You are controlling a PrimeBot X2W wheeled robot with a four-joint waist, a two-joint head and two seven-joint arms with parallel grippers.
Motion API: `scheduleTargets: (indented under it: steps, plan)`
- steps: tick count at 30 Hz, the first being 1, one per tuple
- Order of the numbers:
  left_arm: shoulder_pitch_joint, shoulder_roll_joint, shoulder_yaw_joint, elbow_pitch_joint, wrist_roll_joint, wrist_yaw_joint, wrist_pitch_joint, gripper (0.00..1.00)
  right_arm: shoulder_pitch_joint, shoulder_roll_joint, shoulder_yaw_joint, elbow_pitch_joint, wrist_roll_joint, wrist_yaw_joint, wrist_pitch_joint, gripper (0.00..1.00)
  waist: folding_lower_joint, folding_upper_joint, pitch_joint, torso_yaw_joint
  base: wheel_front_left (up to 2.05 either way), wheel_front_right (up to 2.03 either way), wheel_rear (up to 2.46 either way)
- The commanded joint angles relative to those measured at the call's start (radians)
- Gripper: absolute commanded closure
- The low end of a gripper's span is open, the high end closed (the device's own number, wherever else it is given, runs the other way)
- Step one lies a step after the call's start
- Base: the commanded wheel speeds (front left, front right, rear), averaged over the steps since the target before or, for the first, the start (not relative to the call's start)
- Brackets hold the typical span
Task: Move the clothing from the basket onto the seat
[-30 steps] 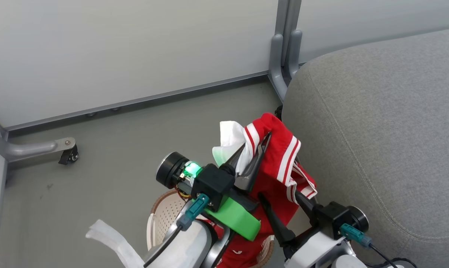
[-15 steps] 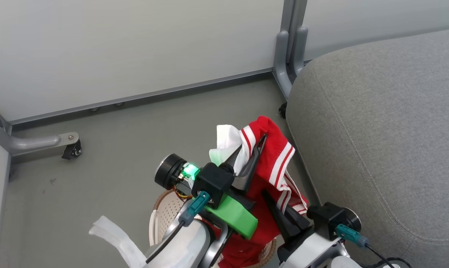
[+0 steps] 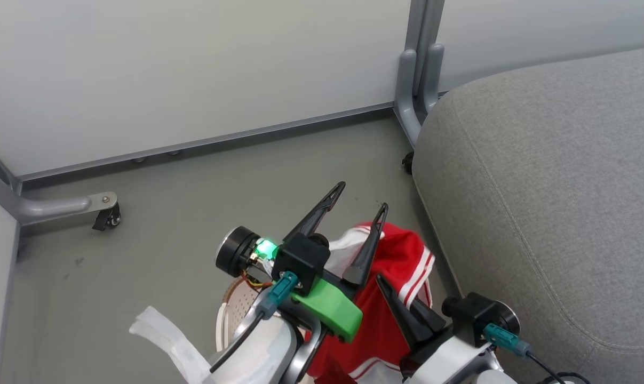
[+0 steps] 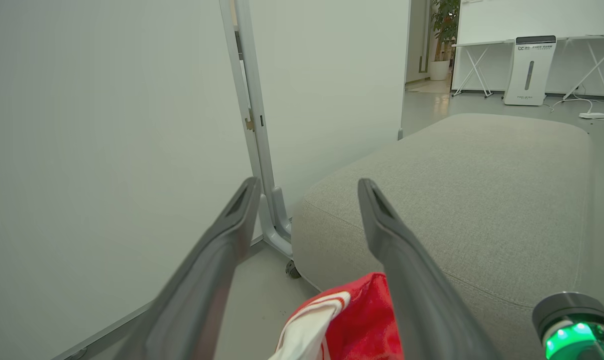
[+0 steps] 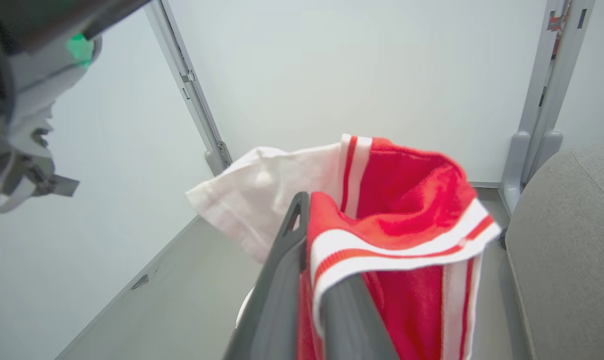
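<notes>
The red clothing (image 3: 402, 261) with white stripes hangs low between my two grippers, beside the seat's rounded edge. My left gripper (image 3: 364, 195) is open above it with nothing between its fingers; in the left wrist view that gripper (image 4: 308, 184) points toward the seat (image 4: 457, 200), with the clothing (image 4: 352, 320) below. My right gripper (image 3: 391, 290) is shut on the clothing, which drapes over its fingers in the right wrist view (image 5: 307, 205). The grey seat (image 3: 540, 186) spreads across the right. The basket (image 3: 228, 301) is mostly hidden under my left arm.
White partition panels close off the back and left. A grey metal post foot (image 3: 418, 90) stands by the seat's corner. A leg with a castor (image 3: 105, 213) sits on the grey floor (image 3: 193, 202) at left. White strap (image 3: 161, 341) hangs off my left forearm.
My left gripper has opened and let go of the clothing. The clothing has dropped lower and now hangs from my right gripper. The head camera shifted slightly.
</notes>
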Motion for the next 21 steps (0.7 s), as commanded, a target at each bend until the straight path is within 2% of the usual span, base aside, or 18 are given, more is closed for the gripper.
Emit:
scheduleTargets:
  steps: [1, 11, 21]
  plan:
    - [-0.009, 0.006, 0.000, 0.003, 0.004, 0.007, 0.001, 0.00, 0.010, -0.006, 0.000, -0.007, 0.003, -0.001, -0.002, 1.00, 0.0001, 0.0000, -0.001, 0.000, 0.00, 0.00, 0.00]
    - [0.001, 0.019, 0.004, 0.007, -0.007, 0.018, -0.011, 0.00, 0.006, -0.007, -0.004, -0.020, -0.006, -0.001, -0.002, 1.00, 0.0001, 0.0000, -0.002, -0.004, 0.00, 0.00, 0.00]
    - [0.033, 0.047, 0.028, 0.019, -0.001, 0.054, -0.050, 0.00, -0.020, -0.016, -0.047, -0.081, -0.039, -0.001, -0.002, 1.00, 0.0001, 0.0000, 0.009, -0.030, 0.00, 0.00, 0.00]
